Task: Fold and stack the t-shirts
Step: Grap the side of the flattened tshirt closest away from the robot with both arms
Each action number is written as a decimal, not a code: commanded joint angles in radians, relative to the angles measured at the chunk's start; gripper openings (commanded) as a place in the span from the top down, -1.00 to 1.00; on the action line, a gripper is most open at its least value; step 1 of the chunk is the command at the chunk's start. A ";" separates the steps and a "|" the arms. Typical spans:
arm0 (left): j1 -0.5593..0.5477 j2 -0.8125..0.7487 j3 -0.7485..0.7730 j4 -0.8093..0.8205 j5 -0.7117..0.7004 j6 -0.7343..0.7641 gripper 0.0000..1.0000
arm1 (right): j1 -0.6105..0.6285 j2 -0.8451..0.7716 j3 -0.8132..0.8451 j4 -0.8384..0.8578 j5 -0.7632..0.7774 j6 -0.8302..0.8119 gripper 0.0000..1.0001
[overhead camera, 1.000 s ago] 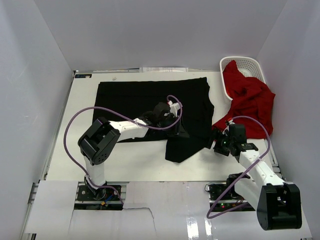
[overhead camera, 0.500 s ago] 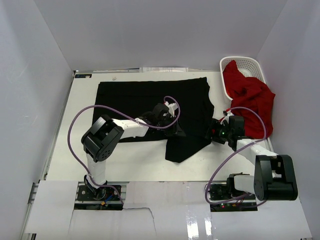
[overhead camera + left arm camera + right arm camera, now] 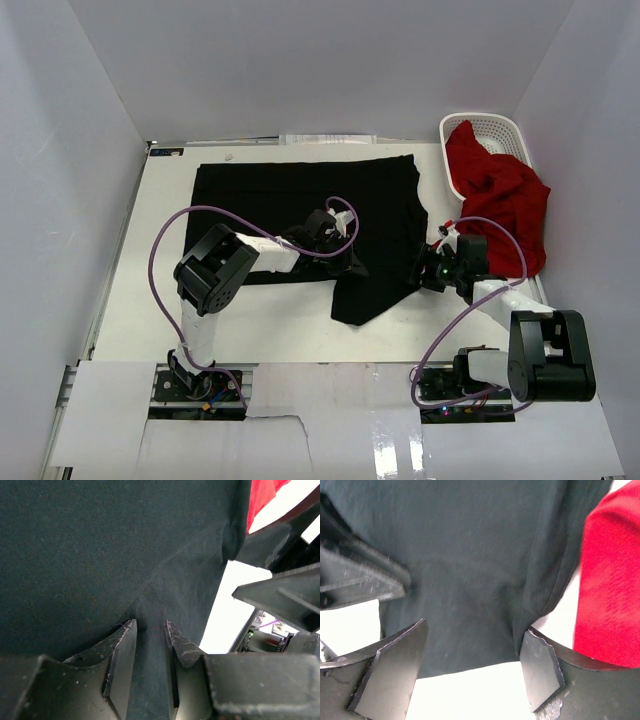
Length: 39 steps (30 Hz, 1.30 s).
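Note:
The black t-shirt [image 3: 300,195] lies spread across the back middle of the table, with one part hanging toward the front near the centre. My left gripper [image 3: 345,262] rests on that part, its jaws part open around a ridge of black cloth [image 3: 100,545] in the left wrist view [image 3: 150,626]. My right gripper [image 3: 425,272] sits at the shirt's right edge. Its jaws are wide open around the black hem [image 3: 470,540] in the right wrist view [image 3: 476,630]. The red t-shirt [image 3: 497,200] drapes out of the basket, just right of the right gripper [image 3: 610,580].
The white lattice basket [image 3: 482,118] stands at the back right corner, partly covered by the red shirt. Bare white table [image 3: 280,320] lies in front of the black shirt. White walls enclose the left, back and right.
My right gripper has moved left and back, from beside the red shirt to the black shirt's right edge. My left arm's elbow shifted right; its gripper stayed on the cloth.

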State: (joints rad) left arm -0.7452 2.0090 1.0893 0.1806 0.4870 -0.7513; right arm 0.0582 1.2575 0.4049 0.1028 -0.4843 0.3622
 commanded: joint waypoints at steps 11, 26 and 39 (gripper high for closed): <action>-0.006 0.025 0.003 -0.020 -0.001 0.012 0.21 | 0.006 -0.020 0.006 -0.276 -0.145 -0.080 0.84; -0.006 0.001 0.001 -0.053 -0.018 0.026 0.21 | -0.001 0.166 0.278 -0.353 -0.321 0.180 0.85; -0.006 -0.010 -0.011 -0.052 -0.018 0.023 0.21 | -0.020 0.434 0.456 -0.115 -0.231 0.308 0.38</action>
State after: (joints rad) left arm -0.7452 2.0197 1.0931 0.1883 0.4992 -0.7494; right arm 0.0395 1.6783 0.8272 -0.0719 -0.7605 0.6540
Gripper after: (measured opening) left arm 0.396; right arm 0.299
